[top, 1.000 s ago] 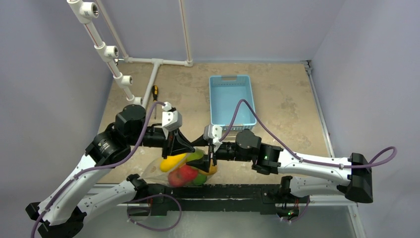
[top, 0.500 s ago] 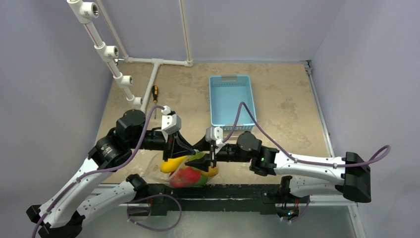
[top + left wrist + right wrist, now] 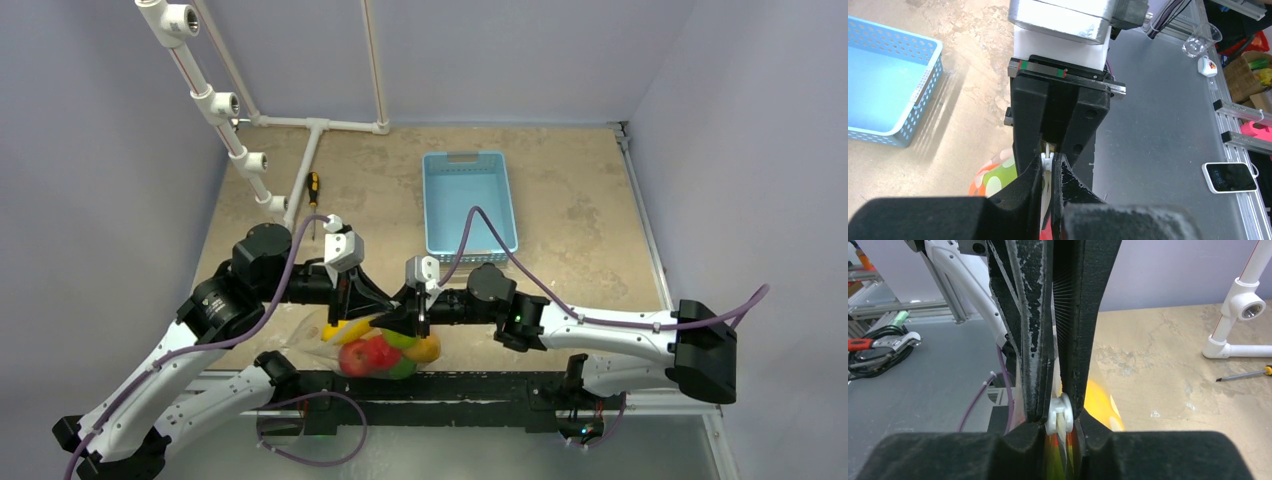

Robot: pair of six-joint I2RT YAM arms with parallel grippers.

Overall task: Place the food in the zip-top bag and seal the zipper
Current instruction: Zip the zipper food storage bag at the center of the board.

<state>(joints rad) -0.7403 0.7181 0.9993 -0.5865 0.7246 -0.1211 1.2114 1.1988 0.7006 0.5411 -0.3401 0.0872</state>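
1. The food (image 3: 372,352) sits bunched inside the zip-top bag (image 3: 316,345), which hangs at the near edge of the table (image 3: 580,220), just beyond the arm bases. Red, green, orange and a banana-shaped yellow piece show through the plastic.
2. A second ago the fruits lay about as closely bunched and tilted. They still form a tight clump directly below the two grippers.
3. The zipper (image 3: 1059,416) shows as a small whitish strip at the top of the bag. In the left wrist view it lies right between the fingertips, with green and orange fruit just below it.
4. The right gripper (image 3: 403,320) has closed on the bag mouth since the earlier frames. Its jaws are pressed together on the zipper.
5. The left gripper (image 3: 380,312) has hardly shifted. Its jaws are likewise clamped on the zipper, pinching the same stretch from the opposite side.
6. The two sets of fingertips now meet nearly nose to nose, much as they did a second ago.
7. The blue basket (image 3: 467,158) stands farther back on the table, well apart from the bag and unmoved.
8. A screwdriver (image 3: 313,187) lies beside the white pipe frame (image 3: 300,125) at the far left, as before.
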